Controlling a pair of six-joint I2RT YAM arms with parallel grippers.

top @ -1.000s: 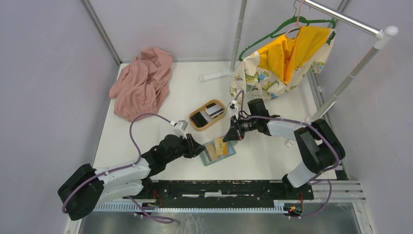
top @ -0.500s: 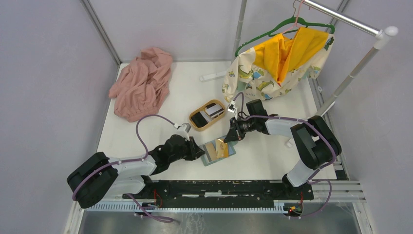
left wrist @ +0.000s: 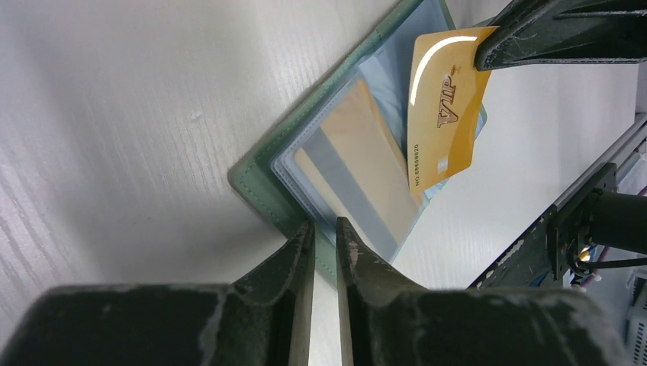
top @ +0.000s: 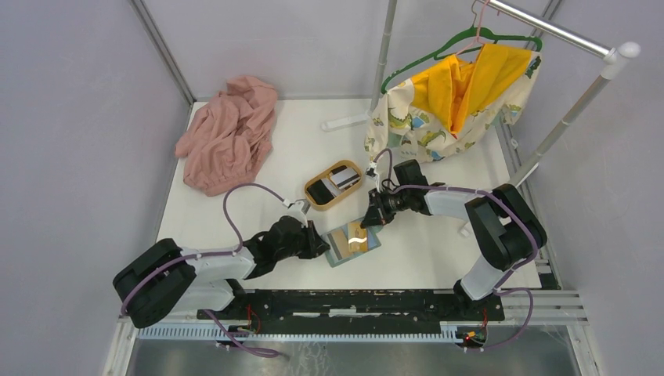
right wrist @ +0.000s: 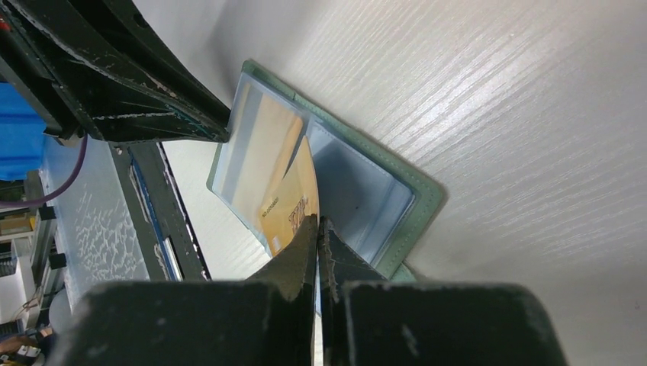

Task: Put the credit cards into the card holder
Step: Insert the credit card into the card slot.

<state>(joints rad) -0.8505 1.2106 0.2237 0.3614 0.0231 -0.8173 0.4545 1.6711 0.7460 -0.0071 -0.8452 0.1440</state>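
Gold card, lettering legible only from the left wrist, sits clenched in right jaws; left jaws pinch the card holder.

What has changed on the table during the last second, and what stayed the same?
The left gripper narrowed its jaws onto the near edge of the open card holder. The jacket on the hanger swung slightly. The right gripper stays shut on the gold card over the holder. The tray with its cards and the pink cloth did not move.

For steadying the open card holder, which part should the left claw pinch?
The near bare green edge of the card holder, approached flat along the table. That rim is free; the slots and gold card occupy the middle.
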